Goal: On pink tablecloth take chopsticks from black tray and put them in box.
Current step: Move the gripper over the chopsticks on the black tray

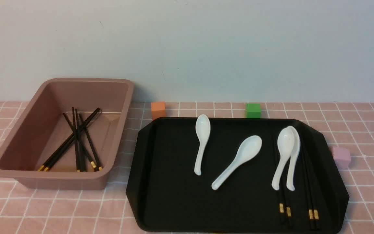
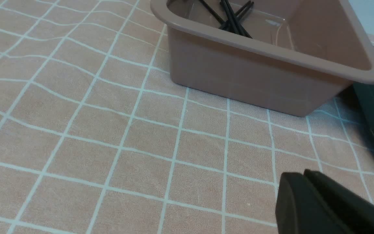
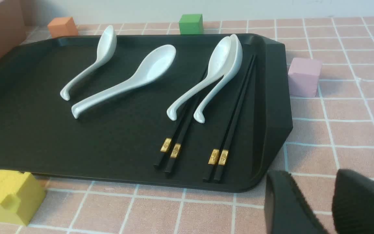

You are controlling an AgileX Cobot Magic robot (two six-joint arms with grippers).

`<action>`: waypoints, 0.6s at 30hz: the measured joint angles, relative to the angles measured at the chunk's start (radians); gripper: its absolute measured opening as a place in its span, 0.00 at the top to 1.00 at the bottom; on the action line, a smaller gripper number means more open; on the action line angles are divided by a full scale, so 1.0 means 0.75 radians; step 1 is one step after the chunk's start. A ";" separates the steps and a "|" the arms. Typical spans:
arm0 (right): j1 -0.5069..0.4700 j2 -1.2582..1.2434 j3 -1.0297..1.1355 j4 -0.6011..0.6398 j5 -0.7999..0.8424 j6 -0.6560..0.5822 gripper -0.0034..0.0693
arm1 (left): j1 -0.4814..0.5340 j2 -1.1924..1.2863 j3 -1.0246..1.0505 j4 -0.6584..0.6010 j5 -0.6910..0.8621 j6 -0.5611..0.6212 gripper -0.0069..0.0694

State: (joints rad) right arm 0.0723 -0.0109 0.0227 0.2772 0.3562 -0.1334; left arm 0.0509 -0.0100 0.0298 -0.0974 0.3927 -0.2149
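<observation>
The black tray (image 1: pixel 174 195) lies on the pink tablecloth (image 1: pixel 368 136). Two pairs of black chopsticks with gold bands (image 1: pixel 313 208) (image 3: pixel 180 136) lie along its right side, one pair partly under two stacked spoons. Several chopsticks (image 1: pixel 76 143) (image 2: pixel 229 16) lie in the pink box (image 1: pixel 15 152) at the left. Neither gripper shows in the front view. My left gripper (image 2: pixel 304 174) is shut and empty, low over the cloth in front of the box (image 2: pixel 239 74). My right gripper (image 3: pixel 310 180) is open and empty, over the cloth just off the tray's near right corner (image 3: pixel 271 136).
Several white spoons (image 1: pixel 239 159) (image 3: pixel 128 81) lie on the tray. Small cubes stand around it: orange (image 1: pixel 158 110), green (image 1: pixel 253 110), pink (image 1: pixel 341 156) to its right and yellow (image 3: pixel 10 195) at its near edge. A pale wall stands behind.
</observation>
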 joint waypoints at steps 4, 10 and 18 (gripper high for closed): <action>0.000 0.000 0.000 0.000 0.000 0.000 0.62 | 0.000 0.000 0.000 0.000 0.000 0.000 0.87; 0.000 0.000 0.000 0.000 0.000 0.000 0.62 | 0.000 0.000 0.000 0.000 0.000 0.000 0.87; 0.000 0.000 0.000 -0.001 0.000 0.000 0.62 | 0.000 0.000 0.000 0.000 0.000 0.000 0.86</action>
State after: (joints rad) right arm 0.0723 -0.0109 0.0227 0.2763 0.3562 -0.1334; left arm 0.0509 -0.0100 0.0298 -0.0974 0.3927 -0.2149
